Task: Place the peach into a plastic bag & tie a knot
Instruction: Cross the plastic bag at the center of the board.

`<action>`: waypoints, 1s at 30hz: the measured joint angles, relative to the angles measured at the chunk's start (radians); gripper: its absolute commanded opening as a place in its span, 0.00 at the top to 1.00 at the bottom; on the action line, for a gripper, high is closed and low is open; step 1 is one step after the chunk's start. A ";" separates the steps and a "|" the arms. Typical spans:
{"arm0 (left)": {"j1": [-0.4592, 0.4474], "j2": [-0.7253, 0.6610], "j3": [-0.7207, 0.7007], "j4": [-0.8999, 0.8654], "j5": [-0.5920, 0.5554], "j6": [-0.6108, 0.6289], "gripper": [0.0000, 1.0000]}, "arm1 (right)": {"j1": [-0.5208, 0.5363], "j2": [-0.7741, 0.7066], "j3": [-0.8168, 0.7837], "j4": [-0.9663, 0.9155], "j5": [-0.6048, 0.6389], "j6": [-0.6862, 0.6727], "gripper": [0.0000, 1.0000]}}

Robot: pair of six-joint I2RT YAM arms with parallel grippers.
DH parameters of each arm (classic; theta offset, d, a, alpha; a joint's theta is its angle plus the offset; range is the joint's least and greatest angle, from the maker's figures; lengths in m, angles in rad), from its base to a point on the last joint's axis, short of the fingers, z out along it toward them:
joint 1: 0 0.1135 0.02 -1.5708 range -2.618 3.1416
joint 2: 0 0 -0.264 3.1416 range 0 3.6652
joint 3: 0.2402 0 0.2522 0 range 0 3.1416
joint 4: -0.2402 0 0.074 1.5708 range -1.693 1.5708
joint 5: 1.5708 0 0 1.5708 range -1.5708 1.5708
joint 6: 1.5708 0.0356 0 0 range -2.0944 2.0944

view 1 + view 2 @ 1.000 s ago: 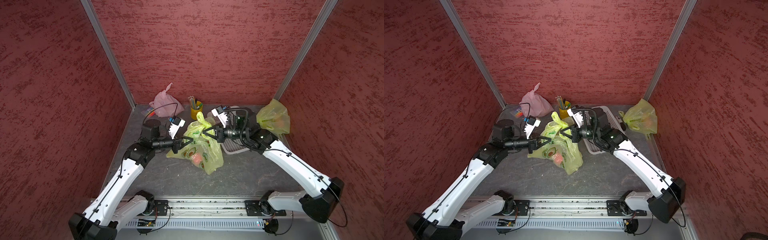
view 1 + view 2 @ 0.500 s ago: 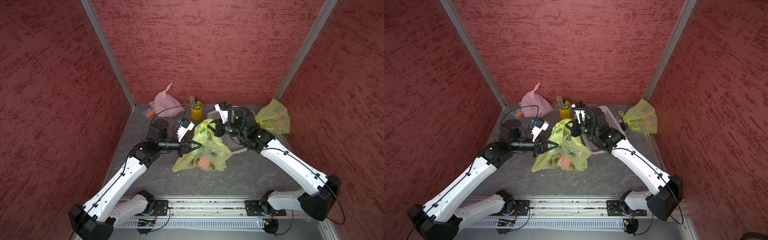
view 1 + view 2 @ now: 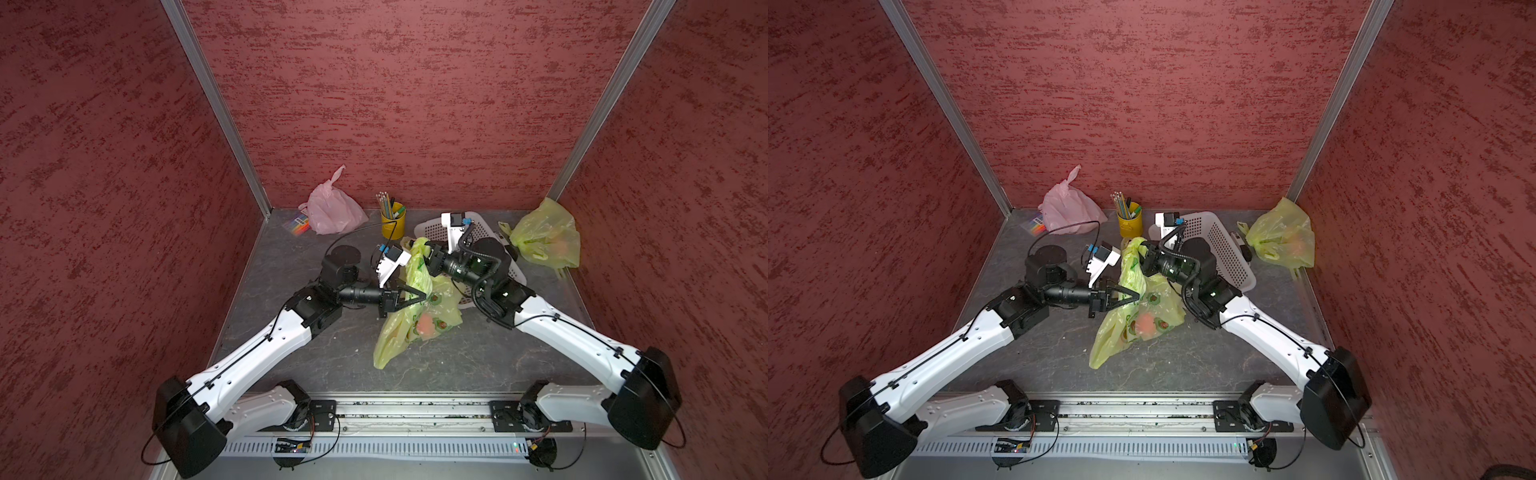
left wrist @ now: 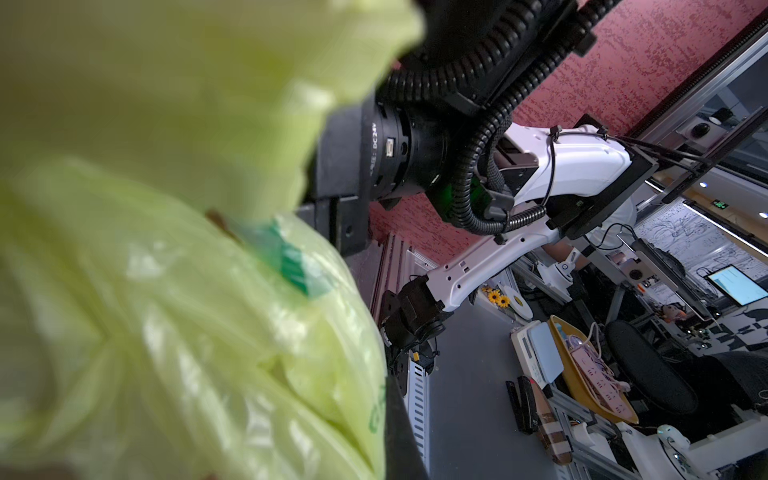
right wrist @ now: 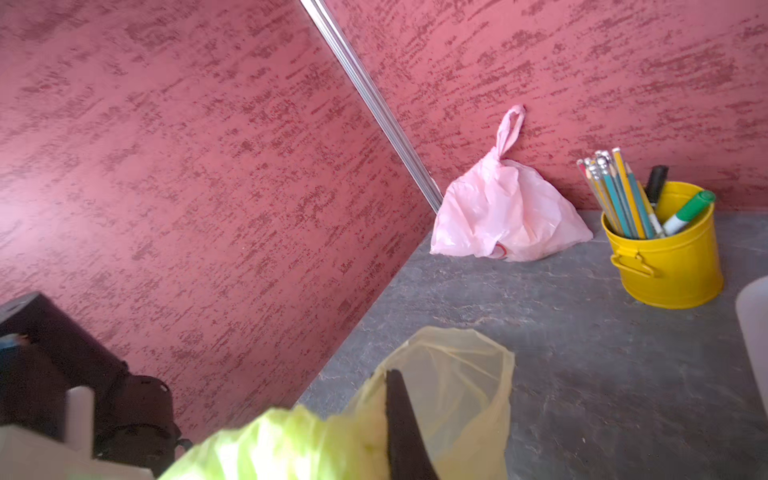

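Note:
A yellow-green plastic bag [image 3: 409,328] [image 3: 1125,328] lies mid-table in both top views, and the orange-pink peach [image 3: 424,324] [image 3: 1145,322] shows through its film. My left gripper [image 3: 422,296] [image 3: 1137,297] is shut on the bag's upper part from the left. My right gripper [image 3: 423,258] [image 3: 1140,254] is shut on a raised handle of the bag at the far side. The left wrist view is half filled by blurred bag film [image 4: 187,311] beside one dark finger [image 4: 397,432]. In the right wrist view a dark finger [image 5: 401,419] pinches the handle loop [image 5: 465,374].
A tied pink bag [image 3: 332,208] [image 5: 503,216] and a colour card [image 3: 297,224] sit at the back left. Beside them stands a yellow pencil cup [image 3: 392,224] [image 5: 669,257]. A white perforated basket [image 3: 486,226] lies under my right arm. Another yellow-green bag [image 3: 544,239] fills the back right corner.
My left gripper has moved right toward the centre with the bag. The right gripper shifted slightly back. The bag's body swung round and now trails toward the front left.

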 measured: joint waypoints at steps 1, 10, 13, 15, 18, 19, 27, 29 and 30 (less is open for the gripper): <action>-0.001 0.003 -0.017 0.019 -0.001 -0.008 1.00 | 0.001 0.008 -0.024 0.064 -0.016 0.035 1.00; 0.000 0.002 -0.122 0.146 -0.074 -0.048 1.00 | 0.011 0.096 -0.059 0.439 -0.140 0.281 1.00; 0.012 -0.017 -0.148 0.179 -0.092 -0.064 0.93 | 0.011 0.098 -0.059 0.473 -0.156 0.317 1.00; 0.026 -0.032 -0.159 0.192 -0.094 -0.074 0.82 | 0.011 0.098 -0.059 0.491 -0.165 0.330 1.00; 0.045 -0.049 -0.166 0.180 -0.097 -0.087 0.57 | 0.010 0.101 -0.059 0.516 -0.176 0.345 1.00; 0.051 -0.058 -0.166 0.167 -0.099 -0.091 0.52 | 0.009 0.105 -0.059 0.526 -0.182 0.350 1.00; 0.085 -0.210 -0.158 -0.031 -0.116 -0.076 0.39 | -0.021 0.127 -0.043 0.551 -0.230 0.366 1.00; 0.106 -0.252 -0.135 -0.093 -0.116 -0.064 0.39 | -0.024 0.128 -0.032 0.550 -0.240 0.365 1.00; 0.121 -0.270 -0.119 -0.124 -0.114 -0.060 0.39 | -0.026 0.128 -0.026 0.550 -0.244 0.365 1.00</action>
